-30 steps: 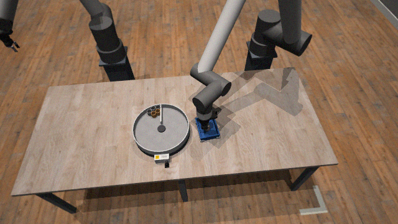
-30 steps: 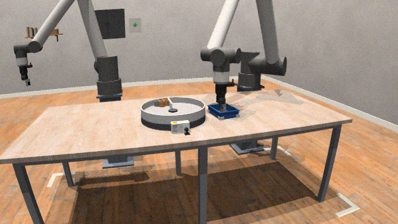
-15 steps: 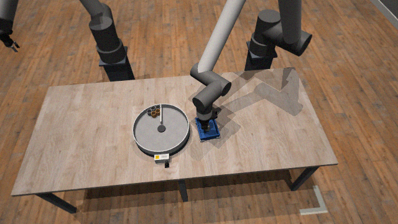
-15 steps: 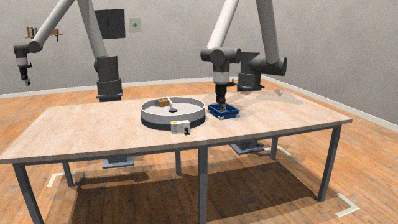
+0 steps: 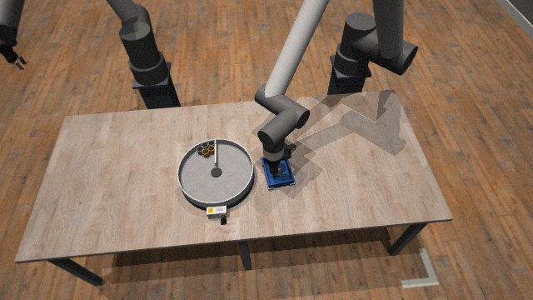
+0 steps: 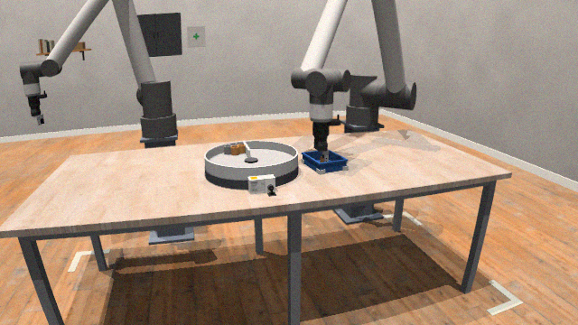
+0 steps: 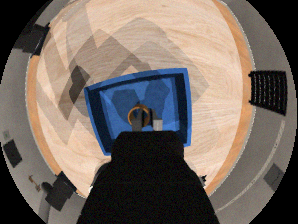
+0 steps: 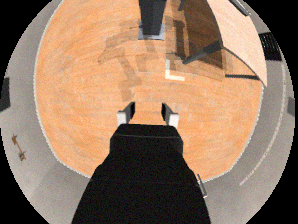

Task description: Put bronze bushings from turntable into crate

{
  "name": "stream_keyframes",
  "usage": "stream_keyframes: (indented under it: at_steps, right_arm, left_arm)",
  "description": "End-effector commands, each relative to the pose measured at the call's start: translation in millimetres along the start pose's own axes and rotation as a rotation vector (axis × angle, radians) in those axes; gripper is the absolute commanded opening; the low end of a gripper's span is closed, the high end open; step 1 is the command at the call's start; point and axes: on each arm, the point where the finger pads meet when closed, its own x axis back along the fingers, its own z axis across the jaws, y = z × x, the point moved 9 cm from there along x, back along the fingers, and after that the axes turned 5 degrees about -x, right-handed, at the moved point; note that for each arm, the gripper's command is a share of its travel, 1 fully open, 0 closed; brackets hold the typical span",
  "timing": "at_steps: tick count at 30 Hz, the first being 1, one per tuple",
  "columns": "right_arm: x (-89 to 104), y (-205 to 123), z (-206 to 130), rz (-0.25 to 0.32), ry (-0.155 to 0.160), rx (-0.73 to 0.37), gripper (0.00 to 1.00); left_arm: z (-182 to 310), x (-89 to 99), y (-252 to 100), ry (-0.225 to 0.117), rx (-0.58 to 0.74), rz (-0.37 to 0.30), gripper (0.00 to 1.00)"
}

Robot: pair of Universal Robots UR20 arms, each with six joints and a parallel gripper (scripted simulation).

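Blue walls of the crate (image 5: 286, 183) (image 6: 326, 166) (image 7: 188, 100) surround our left gripper (image 5: 276, 170) (image 6: 324, 157) (image 7: 147, 114), whose fingers stand a little apart inside it. We see one bronze bushing (image 7: 131, 116) at those fingers, its rim passing between them; whether they grip it, we cannot tell. The crate sits level between the corner guides (image 5: 271, 188) (image 6: 321, 171) that we can see.

On the turntable (image 5: 235, 179) (image 6: 271, 170) we find two more bronze bushings (image 5: 206, 153) (image 6: 234, 150) clustered with the steel bushings (image 5: 200, 150) (image 6: 227, 149), beside the white divider (image 5: 216, 154) (image 6: 247, 150). Our right gripper (image 5: 20, 62) (image 6: 41, 120) (image 8: 148, 107) hangs beyond the table (image 5: 125, 200) (image 6: 135, 190) (image 8: 245, 40), spread wide, holding nothing.
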Motion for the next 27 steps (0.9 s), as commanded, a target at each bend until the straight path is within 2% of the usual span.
stream_keyframes:
  at_steps: [1,18,22,27]
  right_arm:
    - [0.6,0,0,-0.001,0.0,0.0,1.0]
    - [0.6,0,0,-0.001,0.0,0.0,1.0]
    - [0.6,0,0,-0.001,0.0,0.0,1.0]
    - [0.6,0,0,-0.001,0.0,0.0,1.0]
  left_arm:
    - [0,0.9,0,0.001,0.0,-0.001,0.38]
    - [0,1.9,0,0.001,0.0,-0.001,0.38]
    - [0,7.5,0,0.001,0.0,-0.001,0.38]
    - [0,23.1,0,0.001,0.0,-0.001,0.38]
